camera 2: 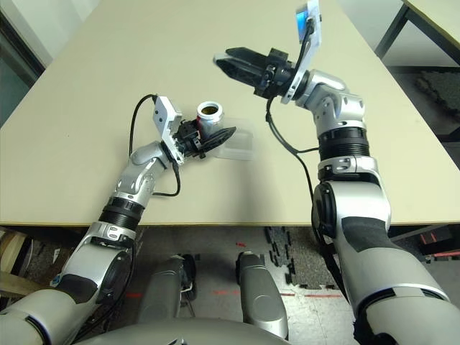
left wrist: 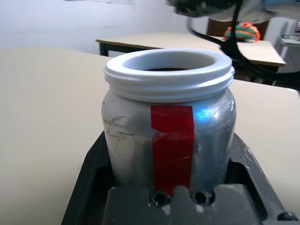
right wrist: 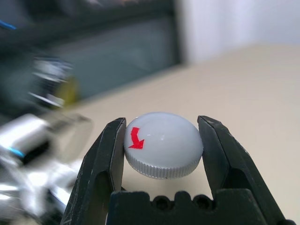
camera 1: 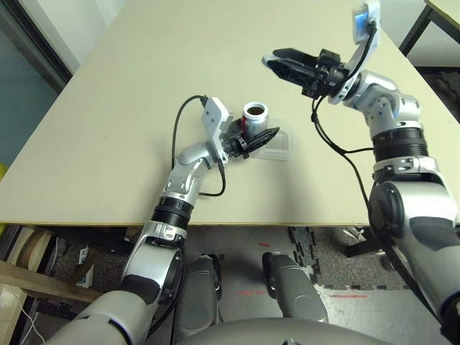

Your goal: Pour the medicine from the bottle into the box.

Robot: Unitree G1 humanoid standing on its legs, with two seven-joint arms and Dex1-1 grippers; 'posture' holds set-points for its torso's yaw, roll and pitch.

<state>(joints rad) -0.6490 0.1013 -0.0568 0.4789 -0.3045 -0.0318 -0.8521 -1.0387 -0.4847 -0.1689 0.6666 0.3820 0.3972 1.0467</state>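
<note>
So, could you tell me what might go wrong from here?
The open bottle stands upright in the left gripper, so an early tilt could spill medicine onto the table. The right gripper pinches the cap by its rim, so it might slip out. The box sits close beside the bottle and could get nudged.

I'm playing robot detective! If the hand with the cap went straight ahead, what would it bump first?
Probably nothing: beyond the cap, the right gripper seems to face free space, though depth is unclear.
</note>
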